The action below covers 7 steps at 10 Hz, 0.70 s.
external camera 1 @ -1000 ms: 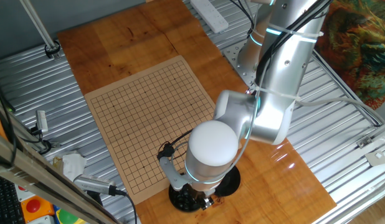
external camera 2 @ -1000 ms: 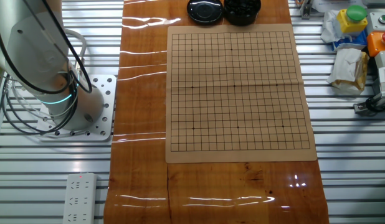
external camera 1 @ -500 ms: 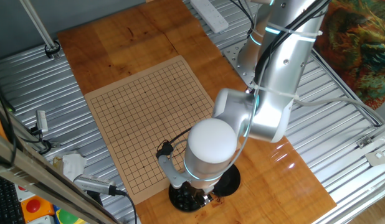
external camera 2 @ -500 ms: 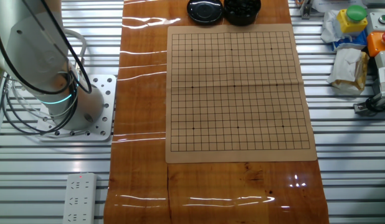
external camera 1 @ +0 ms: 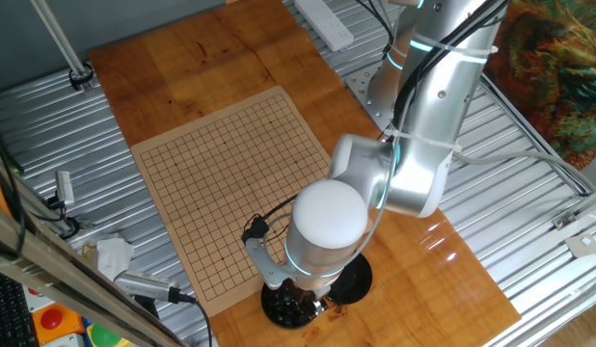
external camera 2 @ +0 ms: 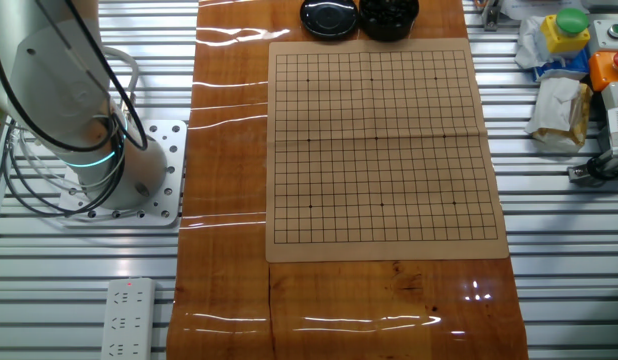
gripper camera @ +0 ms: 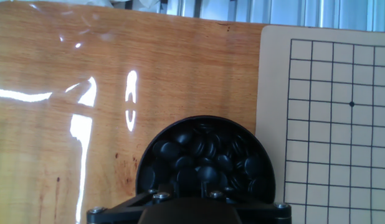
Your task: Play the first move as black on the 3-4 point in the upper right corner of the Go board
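Gripper (external camera 1: 300, 306) hung low over the bowl (gripper camera: 205, 162), fingers hidden (spread could not be told), presumably to pick a black stone (gripper camera: 207, 173); those lay heaped inside. Bowl sat just beside the Go board (external camera 2: 379, 150), its lid (external camera 2: 329, 16) alongside. Grid bare; open room across it for carrying.

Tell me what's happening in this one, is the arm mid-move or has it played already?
Nothing is played yet: the Go board has no stones on it. The arm is over the round black bowl full of black stones, which sits on the wooden table just off the board's edge, beside a flat black lid. The hand view looks straight down into the bowl. The tool's fingertips are not visible in any view, so whether it has picked up a stone cannot be told.
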Each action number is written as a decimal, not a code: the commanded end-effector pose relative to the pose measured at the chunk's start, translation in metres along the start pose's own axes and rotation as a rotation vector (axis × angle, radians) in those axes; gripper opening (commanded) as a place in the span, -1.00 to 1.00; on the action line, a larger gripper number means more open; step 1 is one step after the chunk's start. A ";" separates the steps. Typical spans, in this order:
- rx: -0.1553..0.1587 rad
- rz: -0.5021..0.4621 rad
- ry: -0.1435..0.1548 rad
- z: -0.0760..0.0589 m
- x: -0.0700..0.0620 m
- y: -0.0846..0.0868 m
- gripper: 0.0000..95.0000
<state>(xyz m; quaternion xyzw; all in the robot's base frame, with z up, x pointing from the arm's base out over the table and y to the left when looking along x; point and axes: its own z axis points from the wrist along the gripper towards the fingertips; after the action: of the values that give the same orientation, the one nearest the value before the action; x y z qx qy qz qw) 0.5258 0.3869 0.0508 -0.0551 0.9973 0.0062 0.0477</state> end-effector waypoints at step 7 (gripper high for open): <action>0.003 -0.005 -0.009 0.004 -0.004 0.000 -0.60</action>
<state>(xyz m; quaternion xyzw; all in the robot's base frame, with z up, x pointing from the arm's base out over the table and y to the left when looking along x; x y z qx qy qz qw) 0.5308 0.3876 0.0470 -0.0572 0.9970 0.0048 0.0523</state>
